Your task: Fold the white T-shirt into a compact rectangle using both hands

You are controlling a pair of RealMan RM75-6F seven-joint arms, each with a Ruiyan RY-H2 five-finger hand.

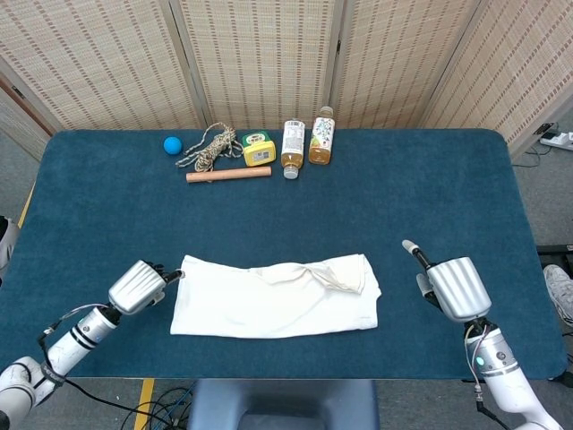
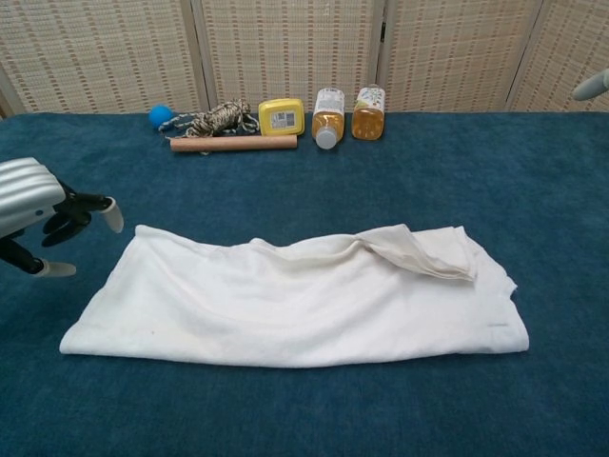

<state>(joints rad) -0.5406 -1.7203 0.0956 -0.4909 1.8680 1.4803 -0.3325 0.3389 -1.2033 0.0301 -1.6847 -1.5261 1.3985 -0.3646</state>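
Observation:
The white T-shirt [image 1: 277, 296] [image 2: 295, 295] lies folded into a long band on the blue table, with a loose flap bunched near its right end. My left hand [image 1: 137, 287] [image 2: 38, 214] hovers just off the shirt's left edge, fingers apart, holding nothing. My right hand [image 1: 455, 287] is well to the right of the shirt, lifted off it, fingers apart and empty; in the chest view only a fingertip [image 2: 592, 86] shows at the right edge.
At the table's far side lie a blue ball [image 1: 172, 144], a coil of rope [image 1: 208, 147], a wooden stick [image 1: 228, 175], a yellow box [image 1: 258, 149] and two bottles [image 1: 293, 147] [image 1: 321, 141]. The table's front edge [image 1: 286, 376] runs close below the shirt.

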